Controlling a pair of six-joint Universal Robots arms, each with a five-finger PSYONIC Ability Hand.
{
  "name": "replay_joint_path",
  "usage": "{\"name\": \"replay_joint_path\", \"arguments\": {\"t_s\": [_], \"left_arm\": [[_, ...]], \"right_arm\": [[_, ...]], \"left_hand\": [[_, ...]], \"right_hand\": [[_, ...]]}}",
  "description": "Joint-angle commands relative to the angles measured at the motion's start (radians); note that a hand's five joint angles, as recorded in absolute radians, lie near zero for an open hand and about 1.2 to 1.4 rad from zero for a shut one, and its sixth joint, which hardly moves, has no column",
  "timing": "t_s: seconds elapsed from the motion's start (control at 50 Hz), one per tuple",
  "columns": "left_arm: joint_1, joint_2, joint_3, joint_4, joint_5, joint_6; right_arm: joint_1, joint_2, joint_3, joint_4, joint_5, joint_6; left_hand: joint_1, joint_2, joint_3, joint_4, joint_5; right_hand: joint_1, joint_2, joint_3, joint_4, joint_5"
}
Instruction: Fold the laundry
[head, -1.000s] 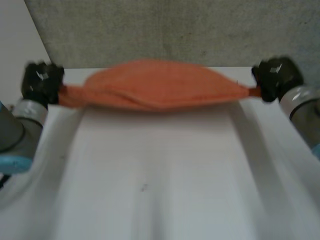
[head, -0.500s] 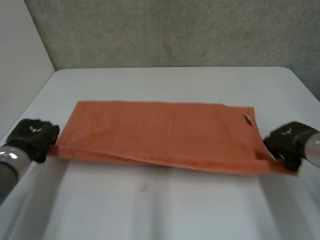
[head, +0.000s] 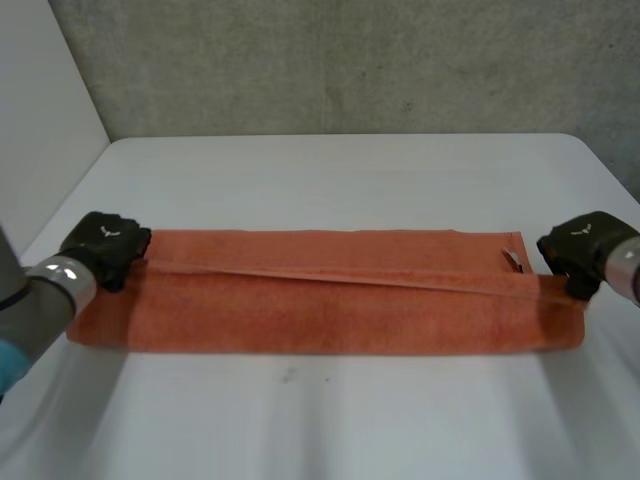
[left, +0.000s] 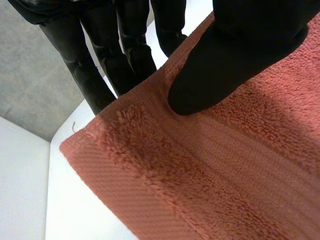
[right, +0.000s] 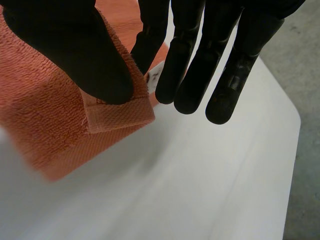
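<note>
An orange towel (head: 330, 300) is being folded into a long strip on the white table (head: 330, 180), its top layer's edge still held up and running slantwise along it. My left hand (head: 105, 245) is at the strip's far left corner. In the left wrist view its thumb (left: 235, 55) presses on the towel (left: 225, 175) with the fingers behind the edge, pinching it. My right hand (head: 583, 245) is at the far right corner. There the thumb (right: 65, 45) pinches the top layer of the towel (right: 45, 115) against a finger, beside a small white tag (right: 152, 75).
A grey wall stands behind the table's far edge. A white wall runs along the left side. The table's right edge is close to the right hand.
Both hands have come down from holding the towel stretched in the air. The towel now lies partly on the table, its top edge still held above it as it is folded into a narrower strip.
</note>
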Motion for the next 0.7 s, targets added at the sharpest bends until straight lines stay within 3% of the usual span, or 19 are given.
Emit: {"name": "replay_joint_path", "arguments": {"t_s": [0.02, 0.16, 0.44, 0.48, 0.5, 0.52, 0.54, 0.56, 0.58, 0.6, 0.62, 0.7], "left_arm": [[-0.052, -0.184, 0.16, 0.089, -0.026, -0.003], [-0.075, -0.3, 0.274, 0.203, -0.073, 0.0], [-0.097, -0.403, 0.371, 0.236, -0.075, 0.0], [-0.11, -0.412, 0.372, 0.237, -0.075, 0.002], [-0.11, -0.412, 0.372, 0.237, -0.075, 0.002], [-0.11, -0.414, 0.372, 0.237, -0.075, 0.003], [-0.112, -0.414, 0.371, 0.237, -0.075, 0.003], [-0.112, -0.414, 0.371, 0.237, -0.075, 0.003], [-0.113, -0.411, 0.371, 0.236, -0.078, 0.005], [-0.113, -0.411, 0.371, 0.236, -0.078, 0.005], [-0.115, -0.408, 0.371, 0.237, -0.081, 0.008], [-0.133, -0.376, 0.366, 0.236, -0.087, 0.034]], "right_arm": [[0.062, 0.179, -0.127, -0.118, 0.031, 0.024], [0.105, 0.306, -0.24, -0.214, 0.055, 0.023], [0.128, 0.435, -0.38, -0.296, 0.115, 0.023], [0.13, 0.451, -0.394, -0.328, 0.117, 0.027], [0.13, 0.451, -0.394, -0.328, 0.117, 0.027], [0.132, 0.452, -0.397, -0.357, 0.12, 0.027], [0.136, 0.452, -0.397, -0.391, 0.127, 0.031], [0.136, 0.452, -0.397, -0.391, 0.127, 0.031], [0.136, 0.448, -0.397, -0.427, 0.135, 0.038], [0.136, 0.448, -0.397, -0.428, 0.135, 0.038], [0.138, 0.439, -0.397, -0.46, 0.143, 0.056], [0.139, 0.359, -0.386, -0.495, 0.149, 0.165]], "left_hand": [[0.19, 0.178, 0.18, 0.179, 0.183], [0.19, 0.178, 0.18, 0.179, 0.183], [0.19, 0.178, 0.18, 0.179, 0.183], [0.19, 0.178, 0.18, 0.179, 0.183], [0.19, 0.178, 0.18, 0.179, 0.183], [0.19, 0.178, 0.18, 0.179, 0.183], [-0.149, -0.162, -0.159, -0.161, -0.157], [-0.153, -0.165, -0.163, -0.164, -0.161], [-0.656, -0.668, -0.666, -0.667, -0.663], [-0.661, -0.673, -0.671, -0.672, -0.668], [-1.031, -1.044, -1.041, -1.043, -1.039], [-1.031, -1.044, -1.041, -1.043, -1.039]], "right_hand": [[0.429, 0.215, 0.211, 0.203, 0.226], [0.429, 0.215, 0.211, 0.203, 0.226], [0.429, 0.215, 0.211, 0.203, 0.226], [-0.019, -0.233, -0.237, -0.245, -0.222], [-0.022, -0.236, -0.24, -0.248, -0.225], [-0.466, -0.681, -0.685, -0.693, -0.67], [-0.792, -1.007, -1.011, -1.019, -0.996], [-0.792, -1.007, -1.011, -1.019, -0.996], [-0.792, -1.007, -1.011, -1.019, -0.996], [-0.792, -1.007, -1.011, -1.019, -0.996], [-0.792, -1.007, -1.011, -1.019, -0.996], [-0.792, -1.007, -1.011, -1.019, -0.996]]}}
